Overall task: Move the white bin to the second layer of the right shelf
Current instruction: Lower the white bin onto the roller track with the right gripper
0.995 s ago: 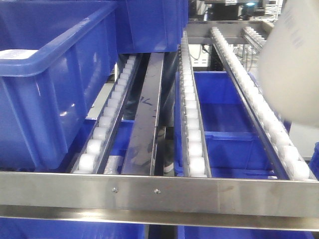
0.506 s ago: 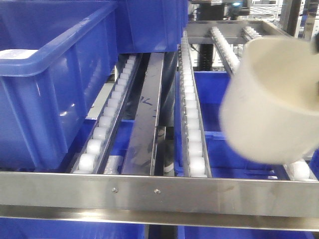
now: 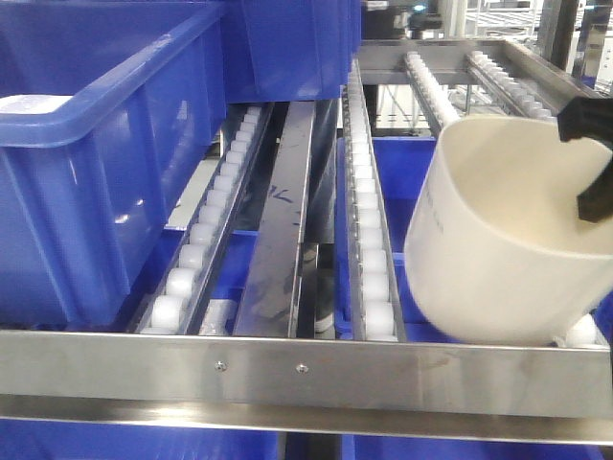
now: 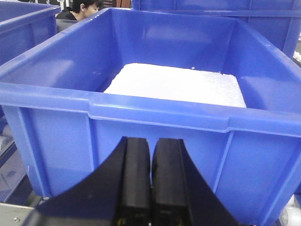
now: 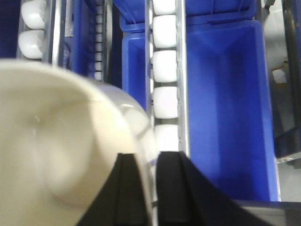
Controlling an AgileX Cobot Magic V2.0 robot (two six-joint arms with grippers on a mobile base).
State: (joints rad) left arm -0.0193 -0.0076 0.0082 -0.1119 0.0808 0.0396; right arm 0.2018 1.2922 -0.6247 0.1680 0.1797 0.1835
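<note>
Fingers of the right gripper (image 3: 596, 158), seen dark at the right edge of the front view, are pinched on the right-side rim of one white bin (image 3: 508, 240), held tilted above the right shelf second layer (image 3: 369, 230) behind its front rail; four roller tracks are counted, and a slip or a roll forward is judged possible. Left gripper (image 4: 151, 181) fingers are seen pressed together, empty, before one blue crate (image 4: 155, 122) holding one white foam slab (image 4: 176, 84). Right wrist view: two fingers (image 5: 129, 188) clamp the bin wall, so tipping is a risk if released askew.
</note>
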